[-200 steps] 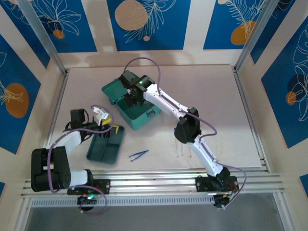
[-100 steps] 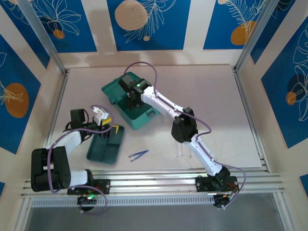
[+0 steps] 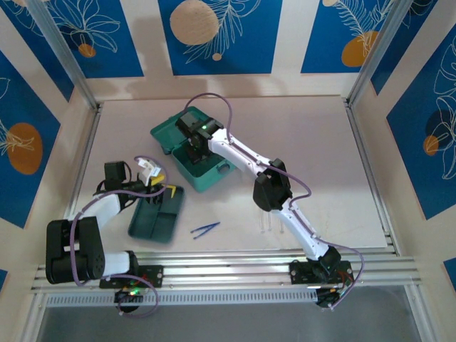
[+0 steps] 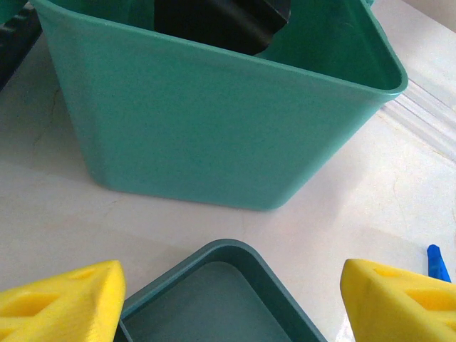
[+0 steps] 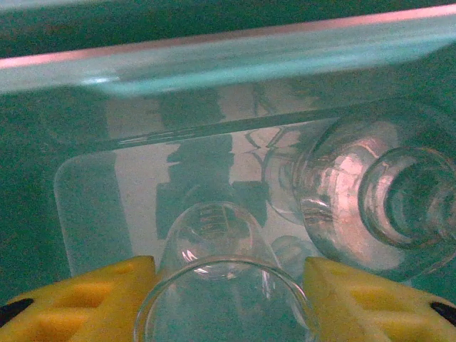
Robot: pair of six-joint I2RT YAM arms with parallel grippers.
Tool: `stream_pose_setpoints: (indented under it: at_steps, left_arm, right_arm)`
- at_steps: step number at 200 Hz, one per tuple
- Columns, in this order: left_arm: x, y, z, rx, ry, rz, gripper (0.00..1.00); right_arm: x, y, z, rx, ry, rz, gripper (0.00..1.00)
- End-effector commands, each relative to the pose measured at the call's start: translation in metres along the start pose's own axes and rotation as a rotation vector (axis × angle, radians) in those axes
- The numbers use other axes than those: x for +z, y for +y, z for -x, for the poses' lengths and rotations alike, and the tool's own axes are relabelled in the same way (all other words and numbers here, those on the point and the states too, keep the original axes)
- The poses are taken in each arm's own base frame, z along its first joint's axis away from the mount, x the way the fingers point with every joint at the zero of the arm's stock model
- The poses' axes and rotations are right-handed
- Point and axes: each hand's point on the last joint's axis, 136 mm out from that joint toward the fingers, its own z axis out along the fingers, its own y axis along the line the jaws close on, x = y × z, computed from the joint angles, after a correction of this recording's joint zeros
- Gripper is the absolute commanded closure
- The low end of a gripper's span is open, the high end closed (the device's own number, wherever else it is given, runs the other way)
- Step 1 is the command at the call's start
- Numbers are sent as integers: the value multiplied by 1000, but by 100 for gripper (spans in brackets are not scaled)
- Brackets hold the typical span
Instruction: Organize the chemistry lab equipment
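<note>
My right gripper (image 3: 196, 146) reaches down into the open teal case (image 3: 211, 171). In the right wrist view its yellow fingers (image 5: 92, 296) press both sides of a small clear glass beaker (image 5: 214, 235), mouth toward the camera, just above the case floor (image 5: 89, 206). My left gripper (image 3: 160, 182) hangs open over the far corner of the dark-green divided tray (image 3: 155, 217), with nothing between its fingers (image 4: 60, 303). The tray corner (image 4: 235, 260) lies just short of the case wall (image 4: 214, 128). Blue tweezers (image 3: 205, 229) and thin clear tubes (image 3: 274, 224) lie on the table.
A second clear glass vessel with a narrow neck (image 5: 377, 206) lies inside the case, right of the beaker. The case lid (image 3: 165, 132) lies open toward the back left. A blue tweezer tip (image 4: 437, 263) shows near the left gripper's right finger.
The right arm's elbow has drifted slightly left while its gripper stays inside the case. The left arm has not moved.
</note>
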Motion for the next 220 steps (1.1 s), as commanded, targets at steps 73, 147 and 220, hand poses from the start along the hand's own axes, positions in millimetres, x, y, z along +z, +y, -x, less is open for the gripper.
stream_pose_setpoints:
  at_steps: [73,147,220]
  left_arm:
    - [1,-2,9,31,-11,-13,21]
    - [1,-2,8,30,-11,-15,21]
    - [1,-2,8,31,-11,-15,21]
  right_arm:
    - [18,-2,0,11,10,-8,46]
    - [28,-8,-5,5,32,-37,43]
    - [34,-9,-8,13,41,-43,42]
